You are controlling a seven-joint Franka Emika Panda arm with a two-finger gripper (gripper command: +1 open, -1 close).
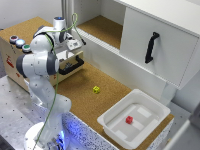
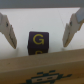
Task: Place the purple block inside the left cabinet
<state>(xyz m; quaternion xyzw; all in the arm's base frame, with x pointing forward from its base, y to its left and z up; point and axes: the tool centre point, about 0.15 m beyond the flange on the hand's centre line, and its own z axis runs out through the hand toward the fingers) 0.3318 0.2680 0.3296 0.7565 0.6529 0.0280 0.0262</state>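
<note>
The claw (image 2: 39, 34) stands wide, its 2 fingers (image 2: 7, 30) above the purple block (image 2: 37, 44) without touching it; the block sits below them.

the arm (image 1: 40, 65) is white, built of rounded segments with dark grey bands at the joints, rising from a round white base (image 1: 37, 137) lit by a blue glow. a thin green cable (image 1: 56, 82) trails along it from base to wrist. the end effector (image 2: 41, 31) has two pale, slim, tapering fingers (image 2: 7, 30).
</note>
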